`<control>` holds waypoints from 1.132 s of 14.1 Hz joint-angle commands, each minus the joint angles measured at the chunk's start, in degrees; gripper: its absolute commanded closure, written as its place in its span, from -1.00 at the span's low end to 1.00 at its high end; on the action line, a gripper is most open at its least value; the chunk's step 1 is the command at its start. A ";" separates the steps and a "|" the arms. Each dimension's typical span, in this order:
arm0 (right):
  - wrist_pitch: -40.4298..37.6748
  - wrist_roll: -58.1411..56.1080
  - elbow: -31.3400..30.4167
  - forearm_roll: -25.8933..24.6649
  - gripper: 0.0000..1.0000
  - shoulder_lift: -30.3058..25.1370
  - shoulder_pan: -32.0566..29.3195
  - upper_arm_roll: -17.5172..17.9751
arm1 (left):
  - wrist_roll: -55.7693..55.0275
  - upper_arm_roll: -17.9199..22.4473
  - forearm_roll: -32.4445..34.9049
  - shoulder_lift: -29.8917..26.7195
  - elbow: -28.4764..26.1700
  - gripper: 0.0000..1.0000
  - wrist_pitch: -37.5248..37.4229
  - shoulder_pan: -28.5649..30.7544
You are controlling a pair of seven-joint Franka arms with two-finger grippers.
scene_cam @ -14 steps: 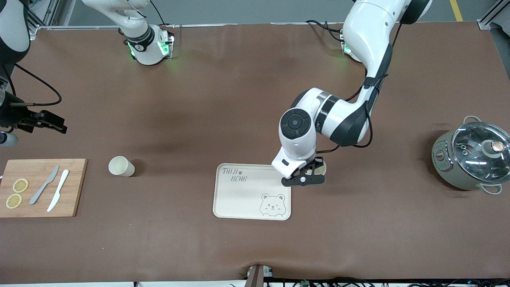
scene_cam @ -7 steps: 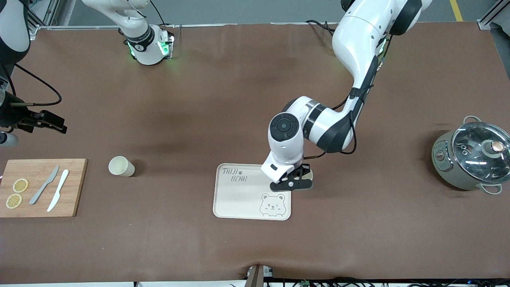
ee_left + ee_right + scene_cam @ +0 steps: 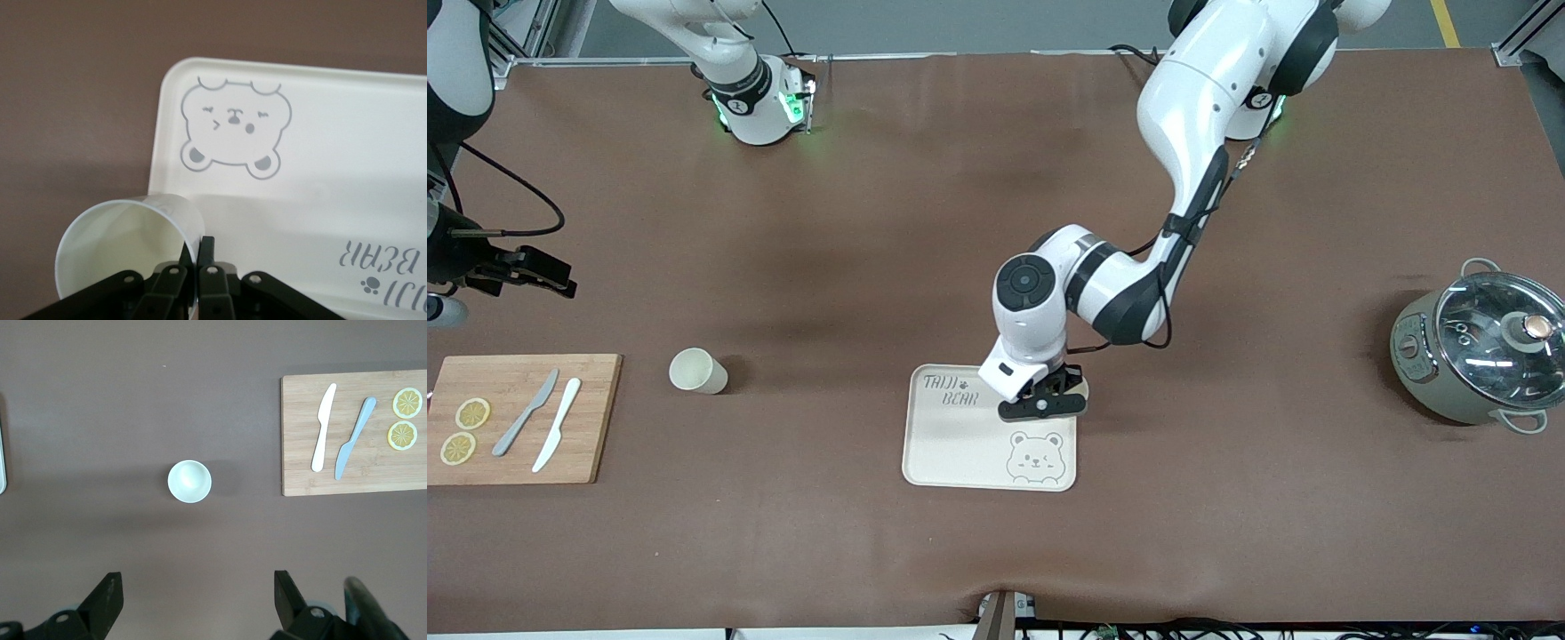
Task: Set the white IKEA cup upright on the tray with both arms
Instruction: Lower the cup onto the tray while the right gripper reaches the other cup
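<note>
Left hand clamped on cup over tray; right hand agape.

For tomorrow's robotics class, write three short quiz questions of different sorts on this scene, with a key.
1. True or false: the left claw grips a cup by its rim.
2. What is that cup over? A) board B) tray C) pot
3. Fill in: the right claw is ____.

Key: 1 true. 2 B, the tray edge nearest the pot, not the board. 3 open, above the second cup.
</note>
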 commanded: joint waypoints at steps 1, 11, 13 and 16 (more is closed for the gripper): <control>0.51 0.29 -0.60 -0.06 -1.00 -0.42 -0.26 0.30 | -2.08 0.67 -0.64 1.92 2.42 1.00 0.10 -1.38; 10.42 0.12 -6.48 0.03 -1.00 -0.51 -0.34 0.30 | -3.14 0.32 -2.14 2.89 2.33 1.00 1.69 -1.91; 14.28 -0.06 -8.32 -0.14 -1.00 1.06 -0.08 0.30 | -3.75 0.41 -2.23 3.15 2.24 1.00 1.86 -1.92; 21.75 -3.38 -13.06 -0.67 -1.00 2.83 -0.69 0.21 | -3.84 0.32 -2.31 3.50 2.24 1.00 2.30 -1.92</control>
